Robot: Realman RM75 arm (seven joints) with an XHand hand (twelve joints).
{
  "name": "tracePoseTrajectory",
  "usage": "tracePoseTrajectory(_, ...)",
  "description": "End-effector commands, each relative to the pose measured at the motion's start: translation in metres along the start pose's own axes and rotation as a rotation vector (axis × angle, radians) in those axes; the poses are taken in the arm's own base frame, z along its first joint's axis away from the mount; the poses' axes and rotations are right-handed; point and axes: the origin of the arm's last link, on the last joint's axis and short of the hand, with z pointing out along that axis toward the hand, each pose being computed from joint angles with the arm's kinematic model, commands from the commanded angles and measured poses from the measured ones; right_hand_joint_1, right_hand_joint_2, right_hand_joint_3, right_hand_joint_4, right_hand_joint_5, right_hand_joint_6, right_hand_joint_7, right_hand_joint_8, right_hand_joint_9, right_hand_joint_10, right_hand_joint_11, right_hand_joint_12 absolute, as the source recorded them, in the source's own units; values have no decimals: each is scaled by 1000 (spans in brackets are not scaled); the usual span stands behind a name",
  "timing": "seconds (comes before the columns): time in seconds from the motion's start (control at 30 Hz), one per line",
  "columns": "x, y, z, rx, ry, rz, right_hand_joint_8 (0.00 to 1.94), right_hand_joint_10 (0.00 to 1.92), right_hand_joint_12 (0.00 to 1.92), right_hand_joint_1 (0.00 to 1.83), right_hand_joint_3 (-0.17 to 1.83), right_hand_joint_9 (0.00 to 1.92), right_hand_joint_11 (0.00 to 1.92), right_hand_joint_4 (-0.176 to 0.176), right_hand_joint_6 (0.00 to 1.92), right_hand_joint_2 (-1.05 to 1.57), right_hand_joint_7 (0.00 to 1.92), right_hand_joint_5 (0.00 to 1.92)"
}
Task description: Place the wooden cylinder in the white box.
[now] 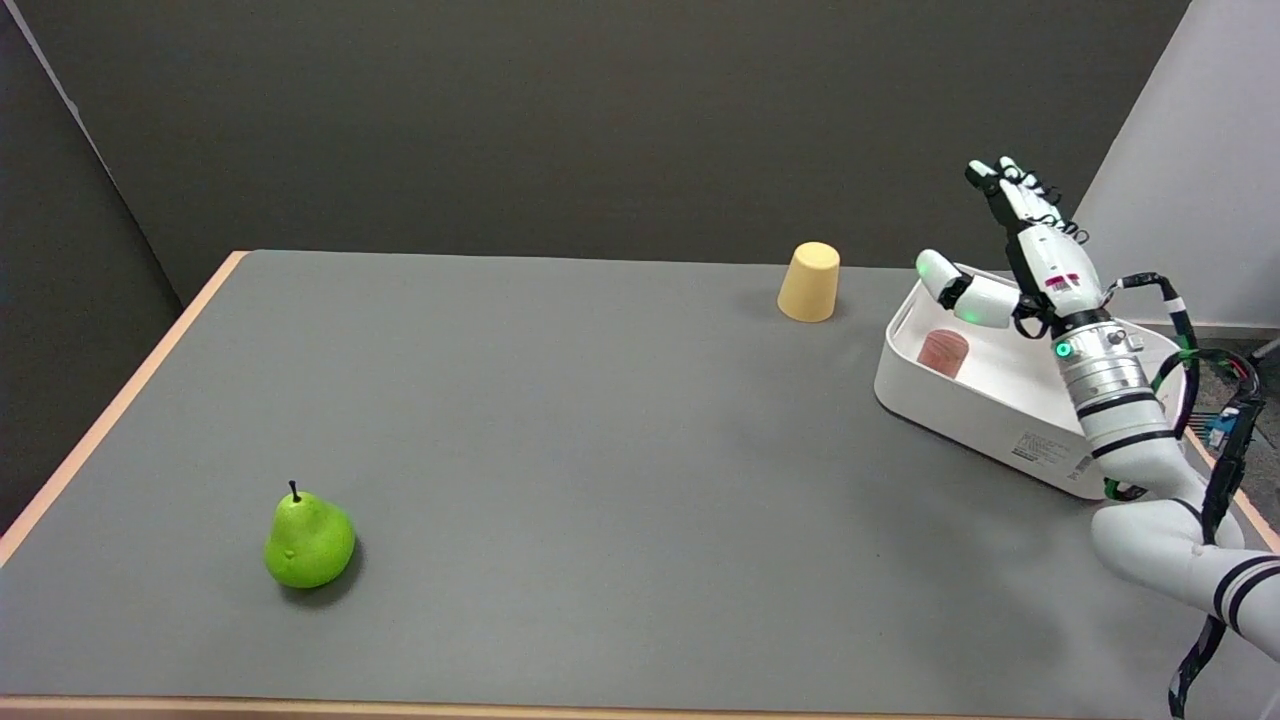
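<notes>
So the wooden cylinder (943,352) sits upright inside the white box (985,408), near its left wall. Right hand (1020,255) hovers above the box, fingers spread wide, holding nothing.

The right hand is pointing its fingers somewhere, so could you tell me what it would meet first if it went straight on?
Nothing, apparently: the open right hand points up and away, above the white box; depth is unclear.

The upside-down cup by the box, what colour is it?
The cup is pale yellow, plain, with no pattern, seen in the head view.
</notes>
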Motion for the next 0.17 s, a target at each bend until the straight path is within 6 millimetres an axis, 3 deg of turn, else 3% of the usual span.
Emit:
tracePoseTrajectory(0.03, -4, -66, 1, 198, 95, 161, -1, -1, -1, 369, 797, -1, -1, 28, 278, 641, -1, 62)
tracePoseTrajectory(0.17, -2, -112, -2, 352, 123, 268, -1, -1, -1, 338, 801, -1, -1, 25, 276, 648, -1, 58)
